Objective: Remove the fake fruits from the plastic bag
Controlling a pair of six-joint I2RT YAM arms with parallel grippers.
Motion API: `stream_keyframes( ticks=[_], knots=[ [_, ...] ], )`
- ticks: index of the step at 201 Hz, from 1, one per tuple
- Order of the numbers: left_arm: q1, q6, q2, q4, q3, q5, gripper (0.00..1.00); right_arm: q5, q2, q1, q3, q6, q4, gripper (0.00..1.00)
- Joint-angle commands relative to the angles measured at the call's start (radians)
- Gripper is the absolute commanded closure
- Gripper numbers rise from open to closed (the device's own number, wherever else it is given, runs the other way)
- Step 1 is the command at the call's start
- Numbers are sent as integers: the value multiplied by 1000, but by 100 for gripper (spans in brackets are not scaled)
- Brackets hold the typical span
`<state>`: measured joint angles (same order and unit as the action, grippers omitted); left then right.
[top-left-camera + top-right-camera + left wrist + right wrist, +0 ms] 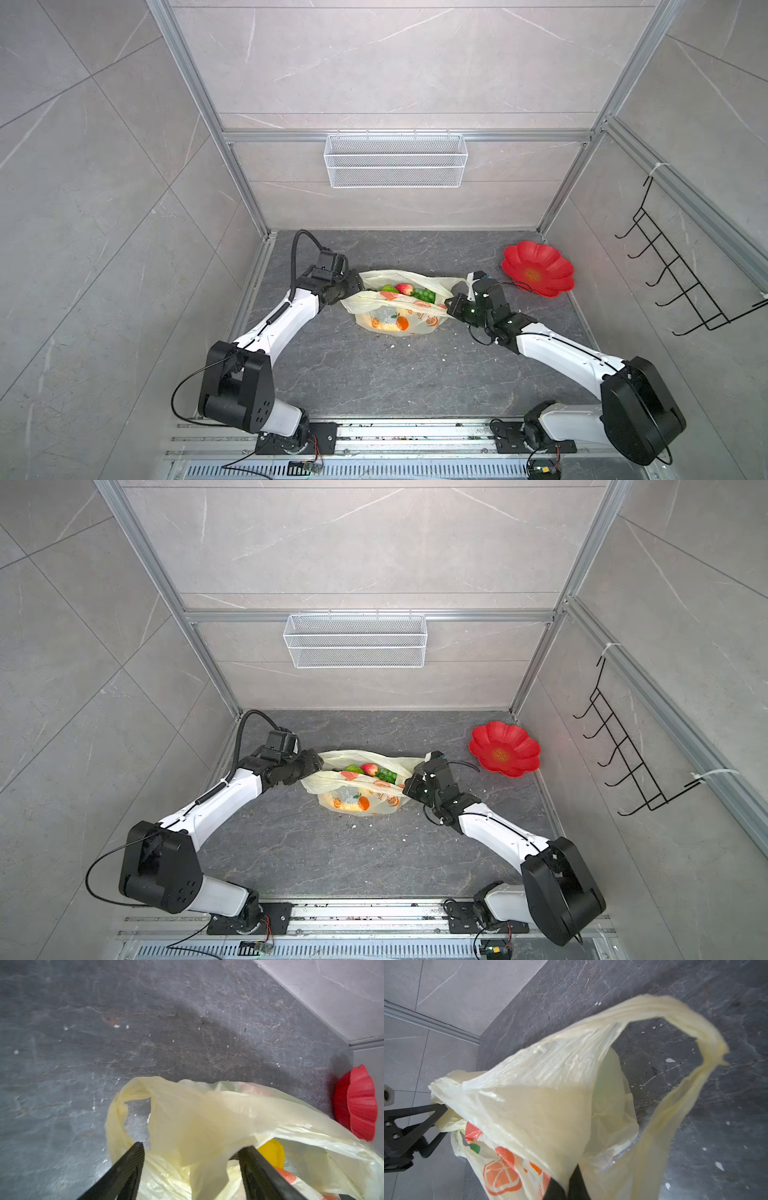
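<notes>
Pinching limp, slippery bag [399, 322] by its rim, likely best hold, right gripper [565, 1180] clamped tight; left gripper [193, 1147] gaping, gripping nothing, at opposite rim.

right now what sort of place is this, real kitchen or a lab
Probably a robot test cell mocked up as a kitchen corner: tile-look panels in an aluminium frame, a white mesh basket on the back wall, and a black hook rack at the side.
</notes>
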<state>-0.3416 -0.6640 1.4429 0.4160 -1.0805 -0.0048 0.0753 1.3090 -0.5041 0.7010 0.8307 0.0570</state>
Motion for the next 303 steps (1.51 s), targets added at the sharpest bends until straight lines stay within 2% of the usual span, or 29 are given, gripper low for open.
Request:
stream_keyframes(
  ticks=[1, 32, 64, 81, 103, 129, 159, 188, 199, 210, 220, 241, 273, 303],
  knots=[
    [-32, -22, -52, 69, -11, -67, 20, -73, -33, -37, -20, -37, -7, 100],
    [-70, -24, 14, 85, -47, -51, 19, -101, -36, -83, -19, -55, -14, 100],
    [-73, -42, 69, 94, -33, -58, 26, -127, -55, -84, -10, -30, -43, 100],
    [-59, -40, 66, 51, 18, -56, 39, -104, -62, -59, 0, -9, -53, 100],
    [-6, -50, 28, -64, 143, -16, 72, 23, -59, 41, -41, 67, 43, 100],
    [49, -67, -80, -234, 324, 18, 100, 122, -27, 109, -65, 113, 122, 100],
    [62, -66, -163, -340, 435, 58, 100, 159, 7, 122, -60, 108, 144, 100],
    [41, -49, -193, -381, 451, 90, 100, 155, 19, 120, -48, 90, 104, 100],
    [13, -24, -202, -377, 437, 84, 100, 125, 14, 113, -17, 54, 19, 88],
    [-24, 1, -210, -357, 415, 61, 100, 57, -3, 91, 32, -12, -101, 63],
    [-62, 26, -218, -335, 394, 28, 100, -16, -20, 62, 75, -66, -200, 48],
    [-120, 68, -229, -293, 359, -28, 100, -232, -27, -20, 198, -178, -435, 27],
    [-152, 87, -236, -257, 334, -72, 100, -511, 25, -112, 369, -260, -701, 16],
    [-158, 92, -253, -244, 333, -89, 100, -634, 84, -190, 481, -316, -799, 15]
  ],
)
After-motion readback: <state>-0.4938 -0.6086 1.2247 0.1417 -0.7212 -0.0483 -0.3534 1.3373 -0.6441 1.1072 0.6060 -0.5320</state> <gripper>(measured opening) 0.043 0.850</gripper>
